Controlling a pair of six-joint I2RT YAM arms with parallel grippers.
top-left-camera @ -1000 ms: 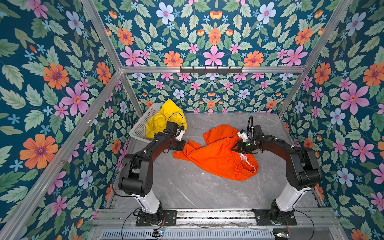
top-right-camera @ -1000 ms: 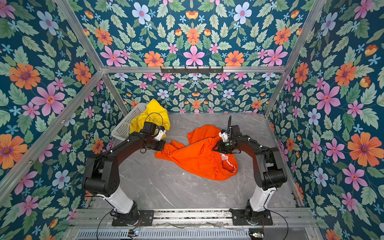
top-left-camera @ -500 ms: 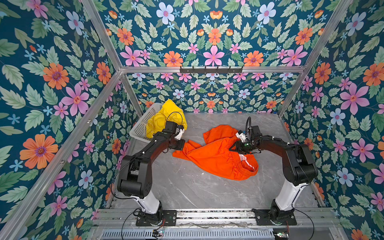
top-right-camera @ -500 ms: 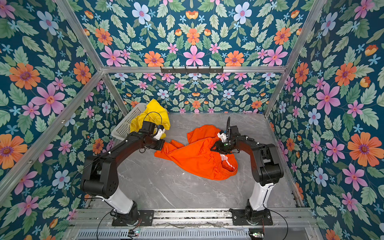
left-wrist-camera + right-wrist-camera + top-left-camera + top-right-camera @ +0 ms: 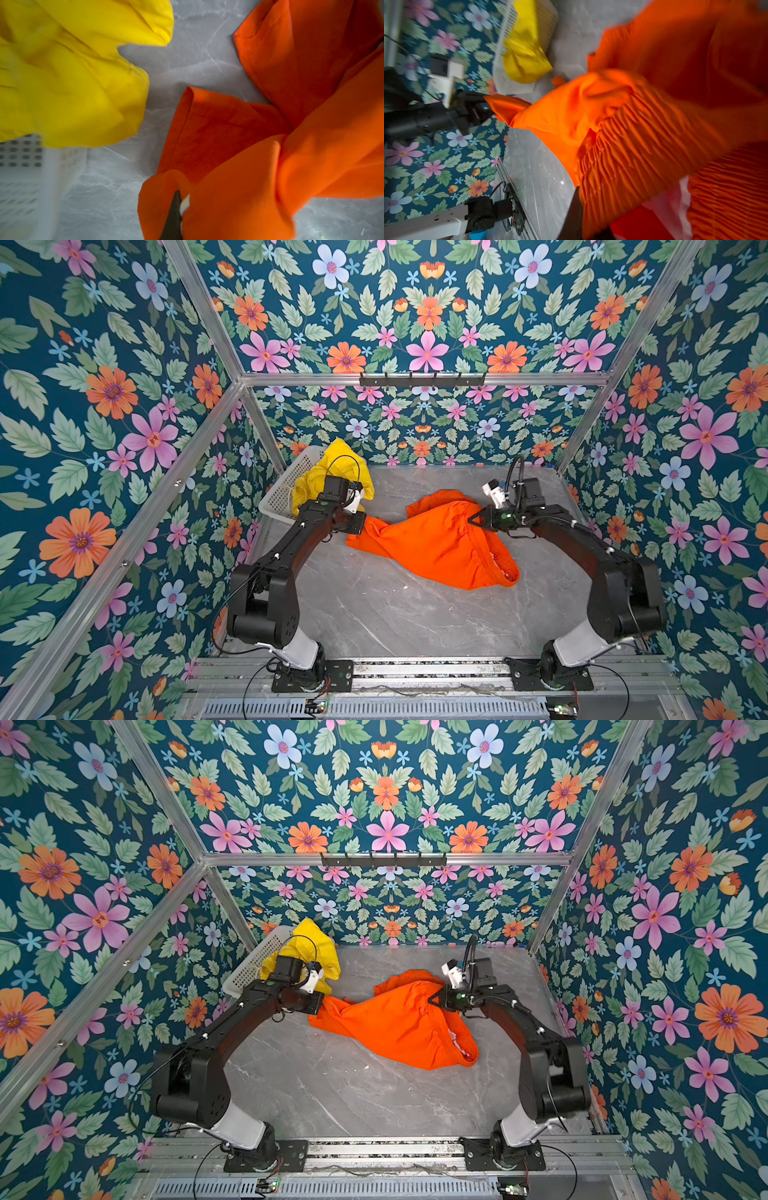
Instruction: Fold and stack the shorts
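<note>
The orange shorts [image 5: 436,539] [image 5: 395,1023] lie stretched across the middle of the grey table, between both arms. My left gripper [image 5: 359,526] [image 5: 318,1006] [image 5: 181,200] is shut on a corner of their leg fabric [image 5: 249,166]. My right gripper [image 5: 473,519] [image 5: 432,999] [image 5: 583,194] is shut on the gathered waistband [image 5: 633,145]; one of its fingers is hidden under the fabric. A pale drawstring [image 5: 505,570] shows inside the waist opening. The yellow shorts [image 5: 328,472] [image 5: 307,948] [image 5: 72,83] [image 5: 525,52] hang over the basket at the back left.
A white perforated basket [image 5: 282,493] [image 5: 249,965] [image 5: 20,166] stands against the left wall, just behind my left wrist. Flowered walls close in three sides. The bare grey marble table [image 5: 374,614] runs from the shorts to the front rail [image 5: 415,668].
The right gripper, open earlier, has shut on the orange waistband and risen. The left gripper has kept its hold and risen a little.
</note>
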